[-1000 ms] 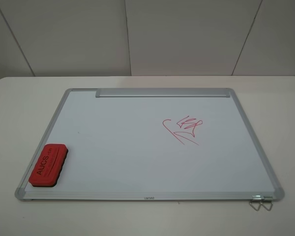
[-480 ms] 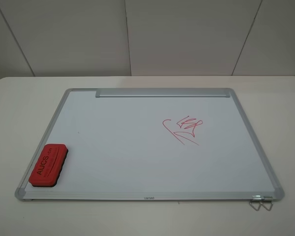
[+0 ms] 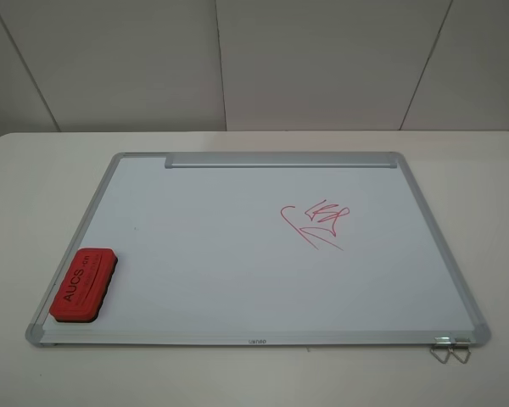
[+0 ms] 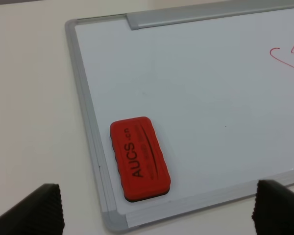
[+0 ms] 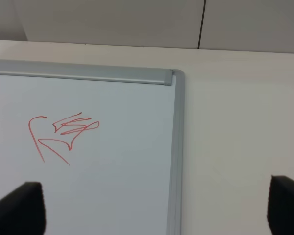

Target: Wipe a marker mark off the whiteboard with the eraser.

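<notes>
I see bright, even overhead light in all three views, with no hard glare on the whiteboard (image 3: 237, 254), only a thin soft shadow under its near edge, sharp focus across the exterior view, and my close dark fingertips (image 4: 32, 208) slightly blurred in both wrist pictures.

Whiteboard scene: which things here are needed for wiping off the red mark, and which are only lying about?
Needed:
- eraser, lying near one corner of the board
- mark, red scribble
- whiteboard

Only lying about:
- metal clip at the board's near edge
- table under the board
</notes>
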Controlling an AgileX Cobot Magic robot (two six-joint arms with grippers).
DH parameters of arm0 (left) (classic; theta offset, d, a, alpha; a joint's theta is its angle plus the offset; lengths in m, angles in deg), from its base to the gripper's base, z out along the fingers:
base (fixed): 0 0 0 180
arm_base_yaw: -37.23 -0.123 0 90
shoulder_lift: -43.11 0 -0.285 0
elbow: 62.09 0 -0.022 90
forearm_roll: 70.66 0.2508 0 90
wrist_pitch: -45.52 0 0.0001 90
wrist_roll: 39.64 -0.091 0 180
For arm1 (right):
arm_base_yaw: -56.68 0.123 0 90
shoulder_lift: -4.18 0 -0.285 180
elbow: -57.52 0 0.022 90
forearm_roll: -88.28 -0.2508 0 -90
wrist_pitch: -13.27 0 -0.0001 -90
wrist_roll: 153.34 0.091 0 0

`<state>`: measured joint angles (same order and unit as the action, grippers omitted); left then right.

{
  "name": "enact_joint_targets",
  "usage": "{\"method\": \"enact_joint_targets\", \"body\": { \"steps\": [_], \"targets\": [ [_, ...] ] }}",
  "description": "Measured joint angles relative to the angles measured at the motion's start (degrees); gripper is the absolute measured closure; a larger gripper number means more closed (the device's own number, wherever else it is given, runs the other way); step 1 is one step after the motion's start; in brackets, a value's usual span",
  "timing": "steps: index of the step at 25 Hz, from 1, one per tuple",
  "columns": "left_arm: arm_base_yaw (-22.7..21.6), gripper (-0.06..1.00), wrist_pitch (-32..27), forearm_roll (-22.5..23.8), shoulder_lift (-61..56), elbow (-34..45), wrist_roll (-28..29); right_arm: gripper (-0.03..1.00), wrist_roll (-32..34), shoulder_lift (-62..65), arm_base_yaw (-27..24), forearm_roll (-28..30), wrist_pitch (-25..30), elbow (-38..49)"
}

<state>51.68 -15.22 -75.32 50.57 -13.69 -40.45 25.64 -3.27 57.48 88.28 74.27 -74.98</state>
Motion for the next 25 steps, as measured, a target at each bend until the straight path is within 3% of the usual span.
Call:
{"method": "enact_joint_targets", "body": {
  "steps": [6,16,25],
  "targets": [
    [-1.1,0.17,0.0,0.0,0.0,0.0,0.1,0.14,0.0,0.0,0.0,0.0,0.0,0.0],
    [-15.6,0.17,0.0,0.0,0.0,0.0,0.1,0.14,0.0,0.0,0.0,0.0,0.0,0.0],
    [-16.5,0.17,0.0,0.0,0.0,0.0,0.1,0.14,0.0,0.0,0.0,0.0,0.0,0.0]
  ]
}}
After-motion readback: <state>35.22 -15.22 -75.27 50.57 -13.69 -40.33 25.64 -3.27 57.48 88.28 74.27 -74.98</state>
